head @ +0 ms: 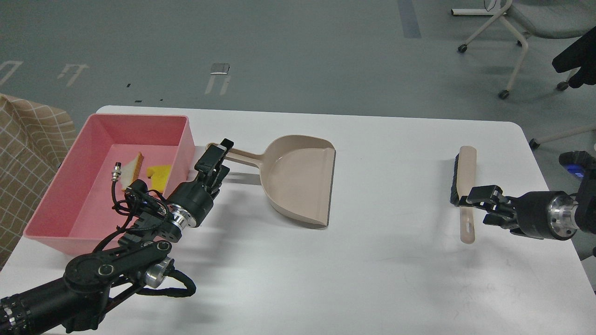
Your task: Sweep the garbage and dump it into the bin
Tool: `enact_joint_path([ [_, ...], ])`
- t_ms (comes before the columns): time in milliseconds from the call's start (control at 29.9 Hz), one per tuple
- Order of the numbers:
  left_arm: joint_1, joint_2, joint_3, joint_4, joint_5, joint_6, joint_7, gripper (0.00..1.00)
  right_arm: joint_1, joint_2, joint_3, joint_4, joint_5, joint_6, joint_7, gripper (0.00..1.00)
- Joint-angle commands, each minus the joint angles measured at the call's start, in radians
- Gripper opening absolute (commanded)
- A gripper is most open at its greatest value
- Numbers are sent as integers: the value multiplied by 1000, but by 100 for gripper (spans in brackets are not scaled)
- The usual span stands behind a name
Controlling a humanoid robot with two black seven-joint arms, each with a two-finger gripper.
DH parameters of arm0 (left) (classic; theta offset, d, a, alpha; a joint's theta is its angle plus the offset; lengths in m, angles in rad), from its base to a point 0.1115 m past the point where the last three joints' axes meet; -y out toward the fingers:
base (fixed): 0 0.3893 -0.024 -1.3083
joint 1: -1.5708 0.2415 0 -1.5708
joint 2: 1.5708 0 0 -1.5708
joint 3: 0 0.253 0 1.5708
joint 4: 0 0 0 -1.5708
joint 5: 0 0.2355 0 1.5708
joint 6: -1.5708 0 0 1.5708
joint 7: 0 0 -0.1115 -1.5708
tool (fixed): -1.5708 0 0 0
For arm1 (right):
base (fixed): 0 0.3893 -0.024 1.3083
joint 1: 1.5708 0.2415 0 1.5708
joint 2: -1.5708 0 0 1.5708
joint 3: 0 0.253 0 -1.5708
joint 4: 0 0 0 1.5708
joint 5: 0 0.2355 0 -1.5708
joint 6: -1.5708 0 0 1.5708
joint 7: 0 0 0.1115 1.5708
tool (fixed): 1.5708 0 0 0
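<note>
Both pieces of garbage lie inside the pink bin [139, 117] at the table's left: the bread slice [136, 164] and, beside it, the yellow sponge chunk [160, 176]. A beige dustpan [298, 179] rests flat on the table right of the bin, its handle pointing left. My left gripper [216, 159] is at the handle's end, its fingers apart, just right of the bin wall. A beige brush [466, 186] with black bristles lies on the table at the right. My right gripper [476, 207] stands open at the brush's handle, not clamping it.
The white table [372, 270] has bare surface between dustpan and brush and along the front. A checked cloth [23, 158] hangs off the left side. A wheeled chair [521, 28] stands on the floor at the far right.
</note>
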Motion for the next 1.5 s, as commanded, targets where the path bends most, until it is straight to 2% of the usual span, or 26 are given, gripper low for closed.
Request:
enact_joint_path([
  [0,-2,29,-1,-33,0,14,0,97,5,-8,7,13,0,0,0,73],
  [134,-3,52,-3,-58,0,14,0,97,10,-10,26,16,1,0,0,73],
  [401,-32,94,-13,-95,0,9,0,97,18,-8,104,14,1,0,2,87],
  [435,-46,94,-13,-98,-2,9,0,97,19,-7,122,14,5,0,3,93],
  [535,-75,92,-15,-98,-2,6,0,97,18,1,184,14,8,0,8,95],
  [702,-170,92,-13,-96,-5,2,0,97,16,50,334,-1,8,0,14,99],
  [1003,-363,88,-20,-76,-11,-15,0,97,2,169,538,-47,11,0,21,99],
  [1136,-480,82,-38,16,-21,-113,0,97,18,355,728,-177,11,0,46,99],
  [1170,-480,82,-38,16,-21,-114,0,97,18,355,728,-178,11,0,46,99],
  [1337,-561,14,-101,149,-31,-265,0,97,113,559,912,-358,18,0,103,99],
  [1471,-584,-13,-147,234,-32,-356,0,97,162,600,955,-473,147,0,126,99],
])
